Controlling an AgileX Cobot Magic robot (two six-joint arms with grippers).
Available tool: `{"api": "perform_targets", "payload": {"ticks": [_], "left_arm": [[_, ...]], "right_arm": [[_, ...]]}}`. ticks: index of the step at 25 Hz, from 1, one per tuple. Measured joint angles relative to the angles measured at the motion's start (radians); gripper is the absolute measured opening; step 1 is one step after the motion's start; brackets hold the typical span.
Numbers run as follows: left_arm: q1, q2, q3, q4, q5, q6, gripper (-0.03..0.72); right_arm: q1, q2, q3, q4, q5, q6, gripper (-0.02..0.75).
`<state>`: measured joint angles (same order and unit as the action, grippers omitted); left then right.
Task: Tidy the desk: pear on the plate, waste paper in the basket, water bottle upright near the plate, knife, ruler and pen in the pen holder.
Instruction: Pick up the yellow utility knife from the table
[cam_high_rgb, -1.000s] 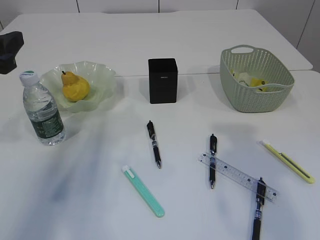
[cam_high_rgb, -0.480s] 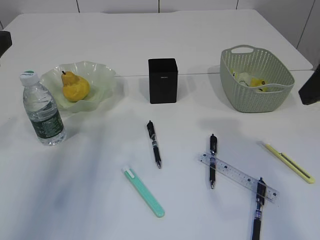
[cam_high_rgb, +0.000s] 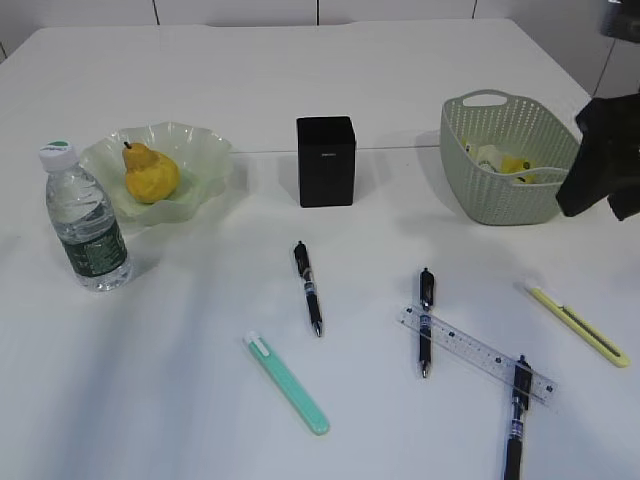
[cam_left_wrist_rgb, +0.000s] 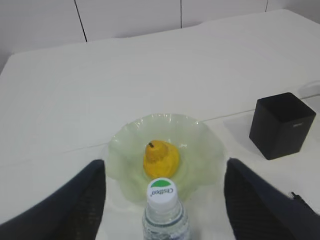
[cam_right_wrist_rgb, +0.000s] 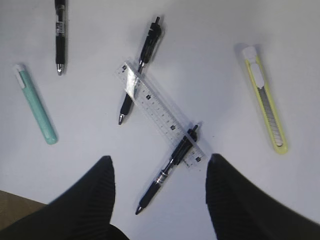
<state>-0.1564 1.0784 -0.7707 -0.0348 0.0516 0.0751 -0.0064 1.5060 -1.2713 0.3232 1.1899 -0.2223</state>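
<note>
The yellow pear (cam_high_rgb: 150, 173) lies on the pale green plate (cam_high_rgb: 205, 150). Upright to the plate's left stands the water bottle (cam_high_rgb: 86, 218). The black pen holder (cam_high_rgb: 325, 161) is at mid-desk. Crumpled waste paper (cam_high_rgb: 497, 158) sits in the green basket (cam_high_rgb: 505, 195). Three black pens (cam_high_rgb: 308, 288) (cam_high_rgb: 425, 320) (cam_high_rgb: 516, 415) lie loose, two of them crossing the clear ruler (cam_high_rgb: 478, 352). A green knife (cam_high_rgb: 287, 382) and a yellow knife (cam_high_rgb: 577, 322) lie flat. My right gripper (cam_right_wrist_rgb: 160, 167) hangs open above the pen (cam_right_wrist_rgb: 167, 172) and ruler (cam_right_wrist_rgb: 160, 112). My left gripper (cam_left_wrist_rgb: 164, 167) is open, with the bottle cap (cam_left_wrist_rgb: 162, 191) below it.
The white desk (cam_high_rgb: 180, 400) has a seam running behind the pen holder. My right arm shows as a dark blurred shape (cam_high_rgb: 605, 150) at the right edge beside the basket. The left arm is outside the exterior view.
The left gripper has withdrawn out of the exterior view at the left edge. The right arm has come in from the right edge and now hangs beside the basket.
</note>
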Motion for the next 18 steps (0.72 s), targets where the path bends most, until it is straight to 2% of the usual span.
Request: {"api": "perform_targets", "payload": {"ticks": [5,10,18], "left_arm": [[0.0,-0.022,-0.075,-0.055,0.225,0.0,0.513],[0.0,-0.022,-0.134,-0.065,0.433,0.0,0.51],[0.0,-0.041,-0.158,-0.065,0.489,0.0,0.51]], "right_arm": [[0.0,0.056,-0.039,-0.085,0.028,-0.003,0.459],[0.0,0.099,-0.04,-0.104,0.029,0.013,0.459],[0.0,0.254,-0.074,-0.139,-0.022,-0.037,0.459]]}}
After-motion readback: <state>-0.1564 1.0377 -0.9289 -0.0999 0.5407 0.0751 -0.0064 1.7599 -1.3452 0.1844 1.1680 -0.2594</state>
